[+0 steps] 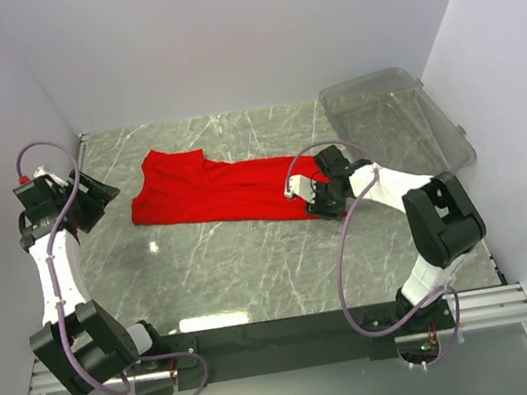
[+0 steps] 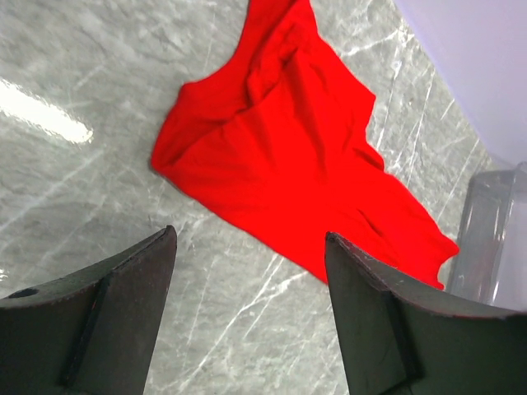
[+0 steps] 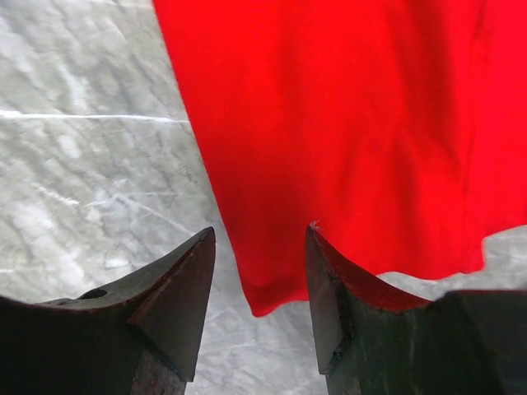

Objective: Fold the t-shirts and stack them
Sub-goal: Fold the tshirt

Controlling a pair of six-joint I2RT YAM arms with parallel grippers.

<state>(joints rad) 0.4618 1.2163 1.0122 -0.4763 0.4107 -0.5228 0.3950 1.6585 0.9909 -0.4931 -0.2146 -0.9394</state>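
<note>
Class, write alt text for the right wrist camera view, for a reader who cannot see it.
A red fabric t-shirt fills the upper right of the view, its lower corner showing in the gap between the open dark fingers of the right gripper. The grey veined marble tabletop shows to the left and below.

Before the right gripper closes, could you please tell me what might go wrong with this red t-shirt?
1. The open right gripper straddles only a hem corner of the red fabric t-shirt, so it may pinch one layer or scrape the grey marble table.
2. The open left gripper is off the cloth, so a one-sided pull might drag the bunched shirt rather than flatten it.
3. The clear plastic bin sits close to the right arm.
</note>
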